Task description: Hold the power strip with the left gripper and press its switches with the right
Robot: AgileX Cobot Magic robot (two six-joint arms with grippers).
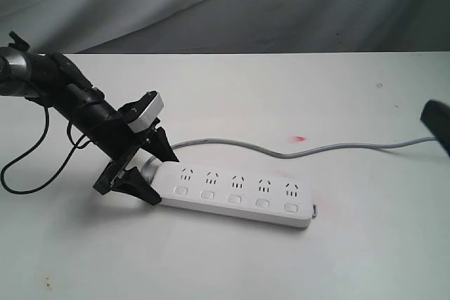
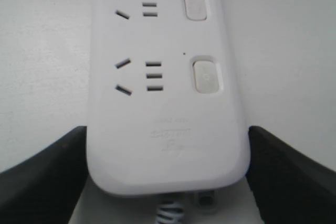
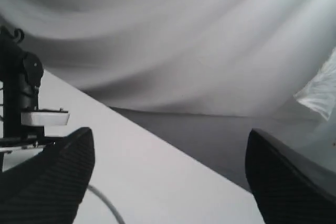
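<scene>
Some faint embossed lettering [image 2: 170, 135] on power strip [image 2: 157, 35], unreadable, left gripper [image 1: 162, 177] clamped across its cord end, right gripper [image 3: 169, 132] spread wide, empty

one power strip [image 1: 249, 192], five switches [image 1: 235, 199], one cord [image 1: 337, 147].

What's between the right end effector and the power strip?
Just bare table, crossed by the grey cord; the exterior view shows it.

The power strip [image 2: 163, 145] is smooth plastic, the table [image 1: 281, 103] matt.
</scene>
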